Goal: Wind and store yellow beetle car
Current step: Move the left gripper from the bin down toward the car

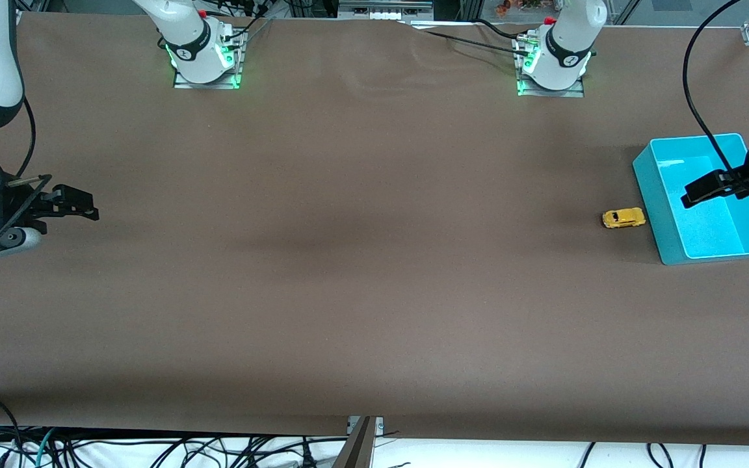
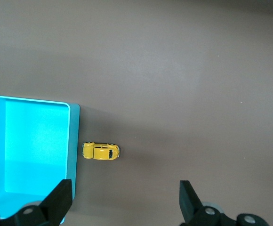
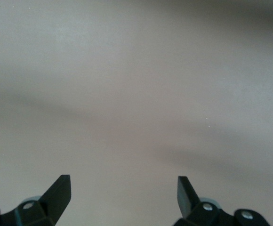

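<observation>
Brown cloth-covered table (image 1: 348, 260) fills the frame. Open turquoise plastic bin (image 1: 657, 201) sits at middle right, the tiny yellow beetle car (image 1: 623, 218) on the cloth just beside its wall. Left gripper (image 1: 706, 190) hangs over the bin, jaws spread, empty. Right gripper (image 1: 82, 203) waits at middle left, jaws spread too.
</observation>
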`<state>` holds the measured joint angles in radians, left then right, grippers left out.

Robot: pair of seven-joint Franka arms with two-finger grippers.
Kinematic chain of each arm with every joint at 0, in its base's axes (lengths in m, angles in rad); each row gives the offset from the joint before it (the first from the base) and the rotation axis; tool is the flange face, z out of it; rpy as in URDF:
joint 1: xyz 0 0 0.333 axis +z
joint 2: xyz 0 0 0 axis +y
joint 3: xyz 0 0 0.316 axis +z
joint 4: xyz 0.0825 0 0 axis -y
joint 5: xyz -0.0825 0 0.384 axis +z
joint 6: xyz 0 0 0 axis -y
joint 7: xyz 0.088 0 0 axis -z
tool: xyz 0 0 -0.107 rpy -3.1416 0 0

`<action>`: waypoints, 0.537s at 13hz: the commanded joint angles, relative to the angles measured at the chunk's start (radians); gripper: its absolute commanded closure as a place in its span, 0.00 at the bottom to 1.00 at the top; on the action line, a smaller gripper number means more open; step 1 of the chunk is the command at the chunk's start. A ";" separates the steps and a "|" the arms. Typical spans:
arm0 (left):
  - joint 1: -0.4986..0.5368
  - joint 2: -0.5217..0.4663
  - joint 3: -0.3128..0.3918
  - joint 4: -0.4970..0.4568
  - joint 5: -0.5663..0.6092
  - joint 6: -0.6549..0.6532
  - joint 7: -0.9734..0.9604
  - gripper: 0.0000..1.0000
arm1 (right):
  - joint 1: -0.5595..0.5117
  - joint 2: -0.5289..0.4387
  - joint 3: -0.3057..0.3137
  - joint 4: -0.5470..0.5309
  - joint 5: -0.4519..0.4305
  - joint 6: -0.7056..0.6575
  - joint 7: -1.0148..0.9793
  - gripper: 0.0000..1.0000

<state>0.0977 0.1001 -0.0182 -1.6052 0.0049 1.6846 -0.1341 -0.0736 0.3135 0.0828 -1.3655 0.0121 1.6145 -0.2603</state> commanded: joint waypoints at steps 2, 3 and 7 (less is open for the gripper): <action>0.007 0.018 -0.006 0.011 0.018 -0.005 -0.012 0.00 | -0.003 -0.069 -0.002 0.011 -0.030 -0.022 0.023 0.00; 0.017 0.059 -0.006 0.007 0.017 -0.006 -0.050 0.00 | -0.003 -0.086 -0.002 0.008 -0.041 -0.025 0.023 0.00; 0.045 0.093 -0.006 0.008 0.014 -0.112 -0.313 0.00 | -0.003 -0.161 -0.003 -0.102 -0.098 -0.044 0.030 0.00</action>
<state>0.1245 0.1996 -0.0171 -1.6156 0.0049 1.6266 -0.3470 -0.0757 0.2031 0.0788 -1.3850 -0.0677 1.5773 -0.2493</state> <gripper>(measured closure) 0.000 0.000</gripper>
